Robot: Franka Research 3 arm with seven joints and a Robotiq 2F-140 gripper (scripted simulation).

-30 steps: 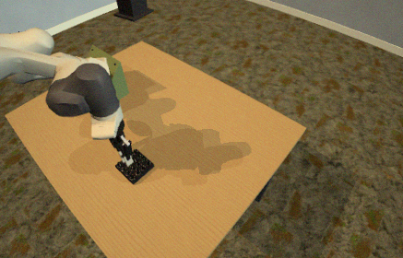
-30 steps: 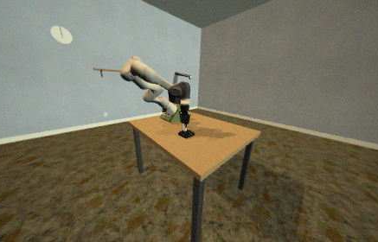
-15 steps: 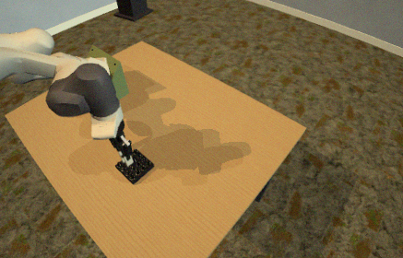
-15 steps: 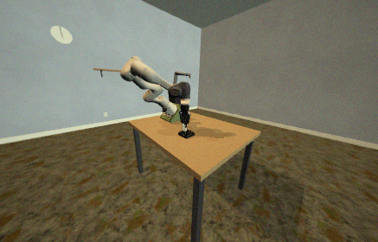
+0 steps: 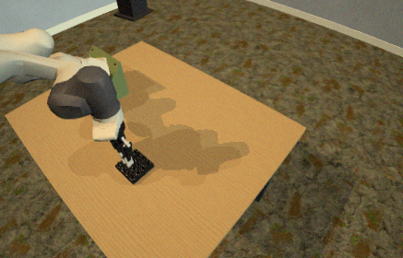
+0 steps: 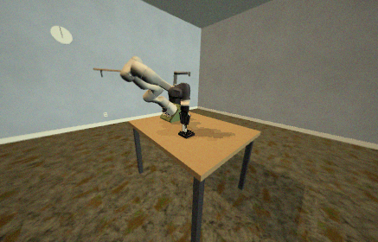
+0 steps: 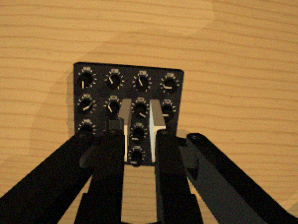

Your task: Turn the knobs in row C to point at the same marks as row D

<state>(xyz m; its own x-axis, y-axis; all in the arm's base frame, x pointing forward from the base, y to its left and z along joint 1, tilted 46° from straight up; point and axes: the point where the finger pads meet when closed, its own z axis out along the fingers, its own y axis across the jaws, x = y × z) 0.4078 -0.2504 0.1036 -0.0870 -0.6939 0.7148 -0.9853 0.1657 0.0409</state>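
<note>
On the pale wood-grained tabletop [image 5: 180, 203] [image 6: 209, 153] [image 7: 240, 75], top view: the square black knob box [image 5: 140, 173] [image 6: 186, 136] [image 7: 127, 93] lies beneath the black two-finger gripper [image 5: 129, 164] [image 6: 184, 130] [image 7: 140, 102], carried by the white-and-grey jointed arm [image 5: 14, 66] [image 6: 152, 78].

Exterior view: the gripper points down over the box, an approach that suits turning a knob about its upright axis. Whether the tips touch cannot be told.

Wrist view: the fingers stand narrowly apart, gripping nothing, astride a round black knob with a white line [image 7: 140, 107]. Judging by the label side, this is probably C2; the small gap presumably spares its neighbours, which a wider spread could disturb.
</note>
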